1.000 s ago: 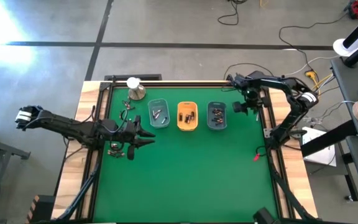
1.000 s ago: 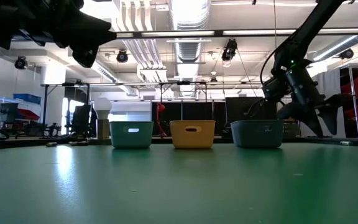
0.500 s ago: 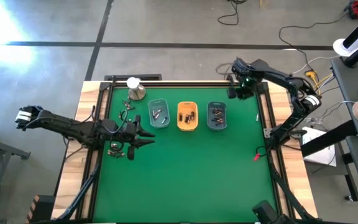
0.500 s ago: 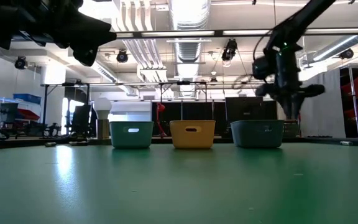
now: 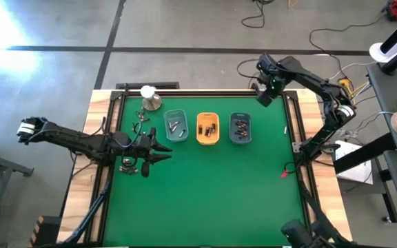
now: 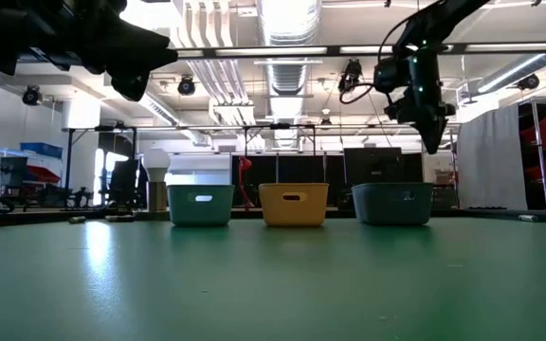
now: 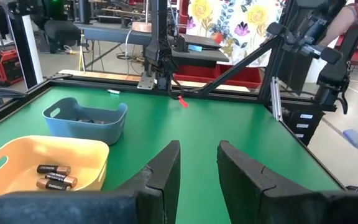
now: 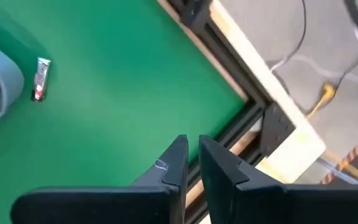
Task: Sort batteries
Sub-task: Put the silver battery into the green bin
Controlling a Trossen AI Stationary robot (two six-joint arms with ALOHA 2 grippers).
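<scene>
Jaws of right gripper (image 5: 264, 98) nearly closed, empty, raised over worktop's far right corner; left gripper (image 5: 163, 149) part-open, empty. Next: fetch a stray battery (image 8: 41, 78) beside grey tray (image 5: 240, 129).

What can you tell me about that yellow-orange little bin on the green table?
The orange tray is a small, rounded-corner plastic bin, open on top, with a slot handle cut into its end wall. It stands upright on the green table, the middle one of three in a row, with a teal tray on one side and a grey-blue tray on the other, apart from both. A few dark, copper-tipped batteries lie on its floor. Neither gripper touches it.
</scene>
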